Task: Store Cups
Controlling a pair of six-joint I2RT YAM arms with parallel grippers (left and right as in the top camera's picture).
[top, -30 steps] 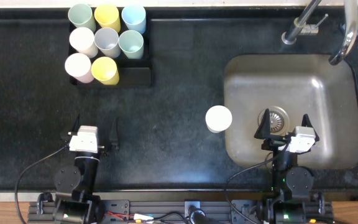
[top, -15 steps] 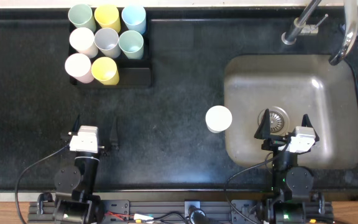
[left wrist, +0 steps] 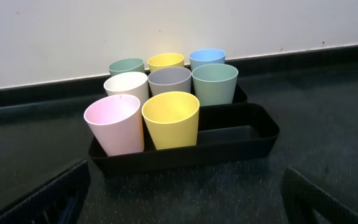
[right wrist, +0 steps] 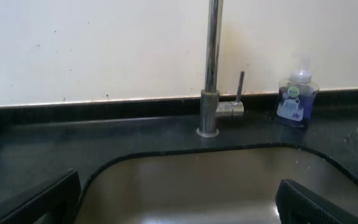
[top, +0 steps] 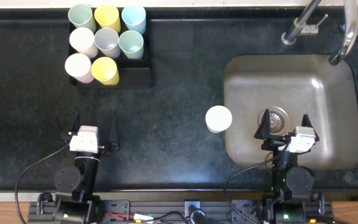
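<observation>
Countertop (top: 179, 93) is glossy black speckled stuff, with a rounded stainless sink (top: 328, 93) set in on the right and a plain pale wall (right wrist: 104, 43) behind the chrome faucet (right wrist: 212, 62). Eight smooth tapered cups (left wrist: 170, 121) (pastel, plastic by the look) stand upright in a black tray (left wrist: 253, 134) at back left. One white cup (top: 219, 118) sits alone just beside the sink. Left gripper (top: 97, 132) and right gripper (top: 284, 124) both have fingers spread, holding nothing.
</observation>
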